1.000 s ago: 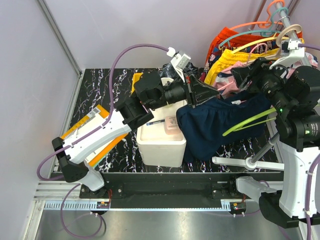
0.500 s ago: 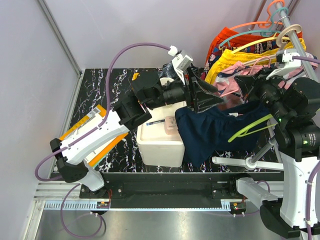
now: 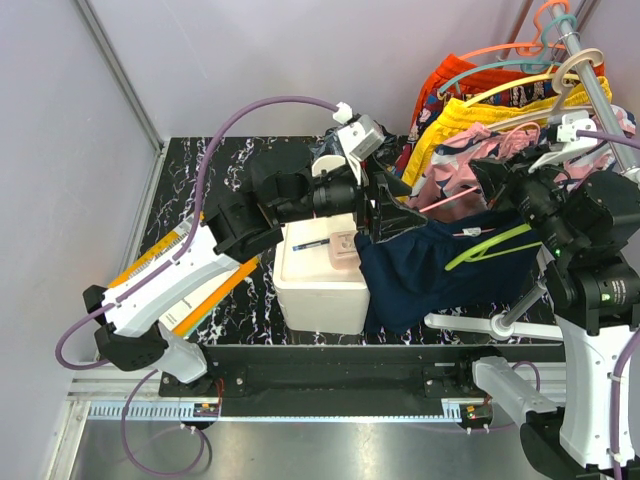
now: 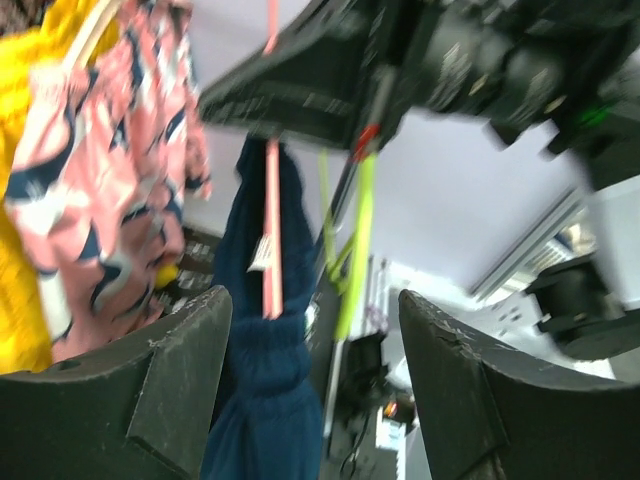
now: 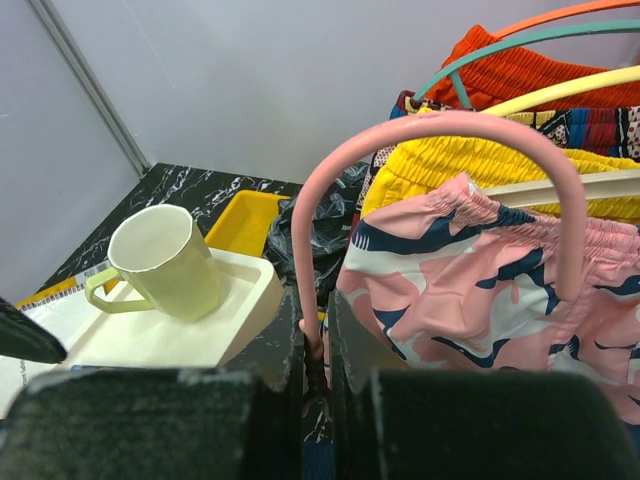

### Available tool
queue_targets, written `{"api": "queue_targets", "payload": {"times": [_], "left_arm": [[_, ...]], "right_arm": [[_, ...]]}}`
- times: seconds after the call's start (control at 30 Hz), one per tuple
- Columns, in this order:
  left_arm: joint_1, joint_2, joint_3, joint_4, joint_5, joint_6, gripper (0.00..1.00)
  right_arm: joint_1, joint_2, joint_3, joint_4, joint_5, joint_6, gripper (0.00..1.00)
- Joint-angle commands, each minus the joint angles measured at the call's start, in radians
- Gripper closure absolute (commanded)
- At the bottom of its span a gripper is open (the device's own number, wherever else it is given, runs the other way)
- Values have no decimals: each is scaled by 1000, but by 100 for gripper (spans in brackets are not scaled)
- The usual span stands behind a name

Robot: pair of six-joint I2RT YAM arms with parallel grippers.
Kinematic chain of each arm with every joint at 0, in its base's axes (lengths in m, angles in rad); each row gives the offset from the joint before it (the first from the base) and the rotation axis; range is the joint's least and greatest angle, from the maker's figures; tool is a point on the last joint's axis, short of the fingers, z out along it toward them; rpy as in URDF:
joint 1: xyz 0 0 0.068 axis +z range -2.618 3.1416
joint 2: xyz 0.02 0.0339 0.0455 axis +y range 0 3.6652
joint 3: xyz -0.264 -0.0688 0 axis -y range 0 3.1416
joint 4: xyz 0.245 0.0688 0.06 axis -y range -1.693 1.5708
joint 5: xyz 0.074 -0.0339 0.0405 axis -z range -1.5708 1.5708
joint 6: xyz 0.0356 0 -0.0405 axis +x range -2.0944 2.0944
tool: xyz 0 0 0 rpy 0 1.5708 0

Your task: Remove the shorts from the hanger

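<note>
Right gripper [image 5: 315, 325]: fingers pressed together, pinching the lower end of the pink curved plastic hanger [image 5: 440, 130]. Left gripper [image 4: 312, 297]: fingers spread wide, plain dark navy cloth shorts [image 4: 262, 380] hanging between them, against the pink bar and a lime-green plastic hanger [image 4: 355, 250]

A white box [image 3: 318, 290] obstructs beside the navy shorts [image 3: 430, 270].

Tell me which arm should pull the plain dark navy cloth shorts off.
Left: the left end effector is open around the dark navy shorts, while the right end effector is shut on the pink plastic hanger.
</note>
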Motion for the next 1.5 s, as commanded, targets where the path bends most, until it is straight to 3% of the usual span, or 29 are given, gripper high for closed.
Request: {"api": "queue_targets", "payload": {"times": [0.0,0.23,0.6,0.73,0.9,1.0,1.23,1.47], "left_arm": [[-10,-21,21,-79,-57,68,31],[-16,-21,24,-87,-80,76,47],[-19,-1,29,-87,-51,78,57],[-19,10,50,-87,-45,75,74],[-19,39,91,-88,-20,70,81],[-19,42,93,-88,-25,70,99],[-31,-76,6,-44,-118,88,100],[-42,-267,-262,135,-258,19,100]], "right_arm": [[1,-24,7,115,-23,-7,100],[1,-24,-4,118,-34,-10,100],[1,-27,-5,126,-35,1,100],[1,-30,-6,129,-37,2,100],[1,-38,-6,134,-38,2,100],[1,-39,-9,134,-28,-4,100],[1,-46,-19,135,94,4,100],[1,-53,-21,140,228,28,100]]}}
